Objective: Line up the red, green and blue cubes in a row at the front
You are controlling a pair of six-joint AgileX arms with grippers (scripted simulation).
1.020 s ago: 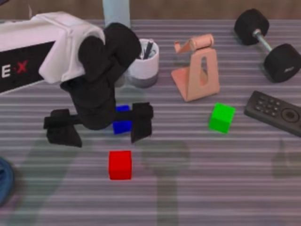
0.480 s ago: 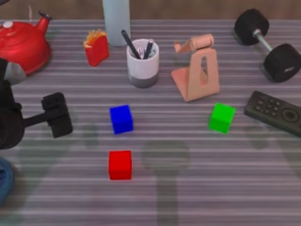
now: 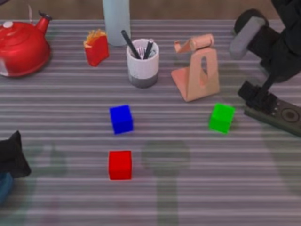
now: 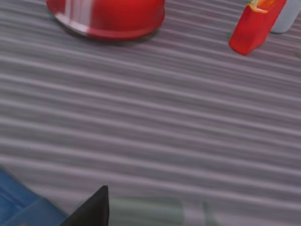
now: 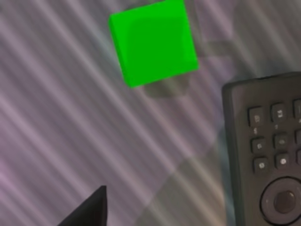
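The red cube [image 3: 120, 165] sits nearest the front, left of centre. Just behind it stands the blue cube [image 3: 121, 118], with nothing touching it. Off to the right lies the green cube [image 3: 221, 117], also showing in the right wrist view [image 5: 153, 42]. My right gripper [image 3: 262, 100] hangs open and empty over the remote, just right of the green cube; one dark fingertip [image 5: 91, 209] shows. My left gripper [image 3: 13, 156] is open and empty at the table's left edge, with one fingertip [image 4: 94, 209] in view.
A remote [image 3: 275, 112] lies right of the green cube. Across the back stand a red kettle [image 3: 21, 44], a fries box [image 3: 96, 47], a pen cup [image 3: 142, 63], a phone stand [image 3: 197, 70] and a dumbbell [image 3: 270, 40]. Something blue [image 3: 3, 186] sits at the front left edge.
My left arm has moved away from the blue cube and drawn back to the left edge. My right arm has come in from the back right, above the remote. The cubes have not moved.
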